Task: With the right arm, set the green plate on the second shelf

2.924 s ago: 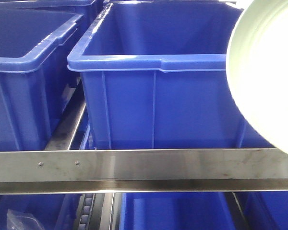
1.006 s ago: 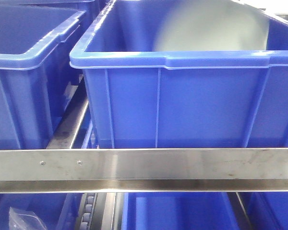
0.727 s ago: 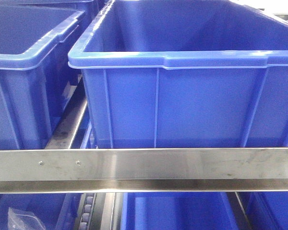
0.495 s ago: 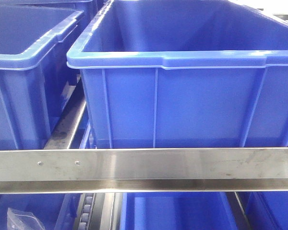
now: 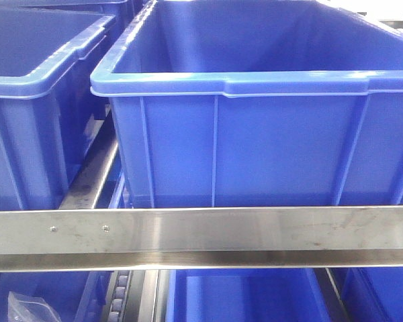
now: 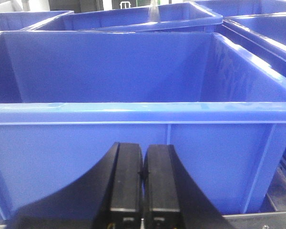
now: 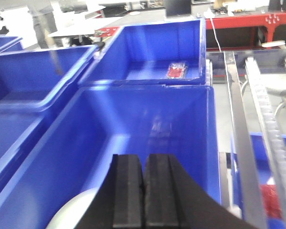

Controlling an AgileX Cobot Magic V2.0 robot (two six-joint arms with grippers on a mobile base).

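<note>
Bins fill the front-facing view: a large blue bin (image 5: 255,121) takes up the centre and right of the frame, its rim running across the upper third, and a second blue bin (image 5: 33,114) sits just beside it at the left edge. A brushed steel shelf rail (image 5: 201,235) crosses the lower part of the frame in front of both, and below it, at the bottom centre, another blue bin (image 5: 245,295) shows on a lower level, with a clear plastic bag (image 5: 27,307) in the bottom left corner. No plate and no arm appear in this view. From the left wrist camera, the left gripper (image 6: 143,171) rises from the bottom centre of the frame, its black jaws pressed together with nothing between them, in front of the near wall of a blue bin (image 6: 133,86) whose visible interior is bare blue; more blue bins (image 6: 148,19) line the top of the frame. From the right wrist camera, the right gripper (image 7: 144,191) also stands at the bottom centre, its jaws together and holding the green plate, above the inside of a deep blue bin (image 7: 133,133). The green plate (image 7: 76,212) is held in the right gripper, a pale curved edge showing at the bottom of the frame, left of the jaws and partly hidden by them. A farther bin (image 7: 157,52) in the upper centre holds a small red packet (image 7: 177,70).
</note>
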